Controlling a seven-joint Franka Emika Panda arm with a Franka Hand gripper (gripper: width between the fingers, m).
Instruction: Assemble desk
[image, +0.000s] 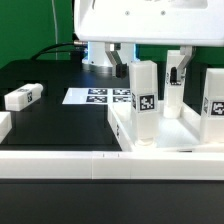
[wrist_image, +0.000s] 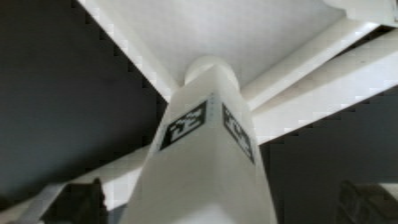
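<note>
Judged light, rigid and slick: hard white plastic, unlikely to flex or crack under a firm pinch, but apt to slide on its glossy faces. Best taken across two flat opposite sides of a leg, in the upper half. Hand (wrist_image: 217, 200) spread wide astride the upright middle leg (image: 141, 95), pinching nothing. Desk top (image: 180, 132) at four o'clock in the exterior view, on the black worktop (image: 50, 130): shallow white tray, square tagged legs standing in it. One loose leg (image: 22, 97) lying at nine o'clock.
</note>
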